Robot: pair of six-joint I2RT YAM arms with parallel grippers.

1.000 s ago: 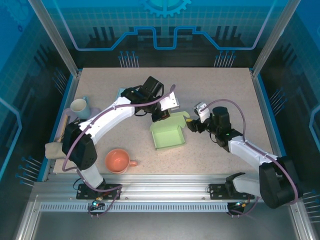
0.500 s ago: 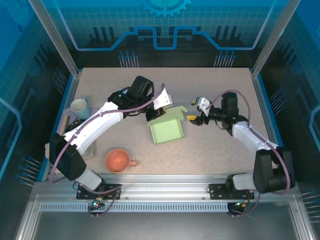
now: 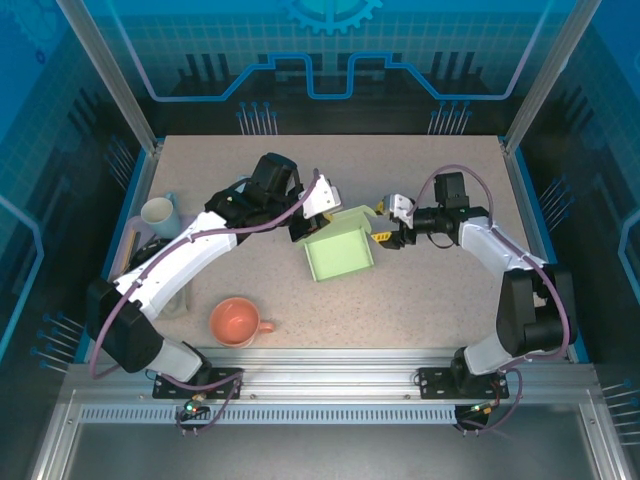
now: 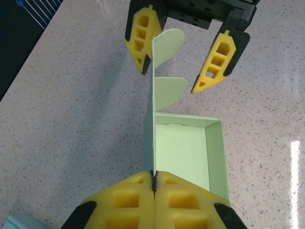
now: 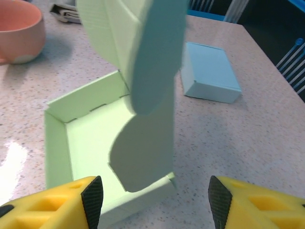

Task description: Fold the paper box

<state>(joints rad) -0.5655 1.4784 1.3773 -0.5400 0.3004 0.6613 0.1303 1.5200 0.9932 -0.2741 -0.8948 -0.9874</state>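
Green box mid-fold with the lid standing up, and this could get messy

The paper box [image 3: 340, 255] hangs from the left gripper above the table between the two arms, tray open upward. The left gripper [image 4: 153, 183] is pinched tight on the edge of the upright lid panel [image 4: 148, 143]. The right gripper [image 4: 170, 78] has its jaws spread wide either side of the rounded tab [image 4: 167, 42], not touching it. If the right one closes off-line it'll probably crease the tab or twist the lid. That thin-edge pinch could also slip or drop the light tray.
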